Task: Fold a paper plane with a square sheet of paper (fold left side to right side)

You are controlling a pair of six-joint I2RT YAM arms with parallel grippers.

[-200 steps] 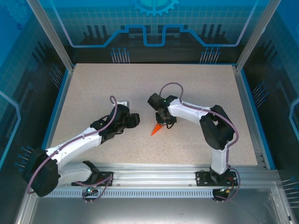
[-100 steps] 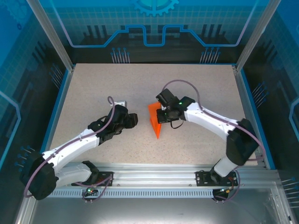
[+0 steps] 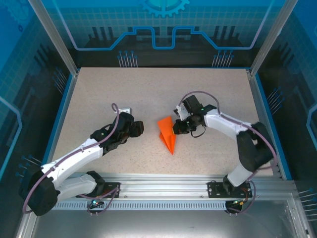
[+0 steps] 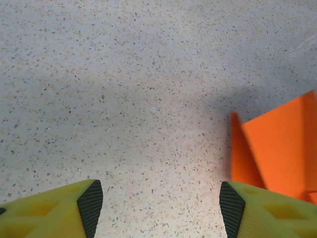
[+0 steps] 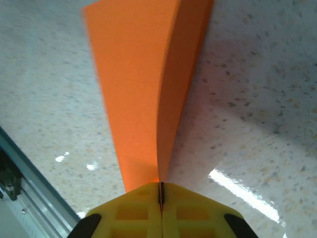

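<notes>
**Right claw pinches the folded paper; left claw waits open beside it**

Nearest the arm bases lies the sharp tip of the orange paper [image 3: 167,135]. It is folded to a narrow dart shape and sits mid-tabletop [image 3: 148,89] between the two arms, widening away from the bases.

At that wider end the right claw [image 5: 161,191] is clamped flat on the paper. Its jaws meet with no gap, and two orange panels run out from the seam along a crease. One panel looks raised off the surface, probably so that the flap can be carried across for the left-to-right fold.

Just left of the paper, the left claw [image 4: 161,206] is partly open and raised with nothing between its jaws. The paper's edge lies by its right finger, but contact cannot be told. It seems placed to pin or press the sheet.

Farther back, the tabletop is speckled.
</notes>
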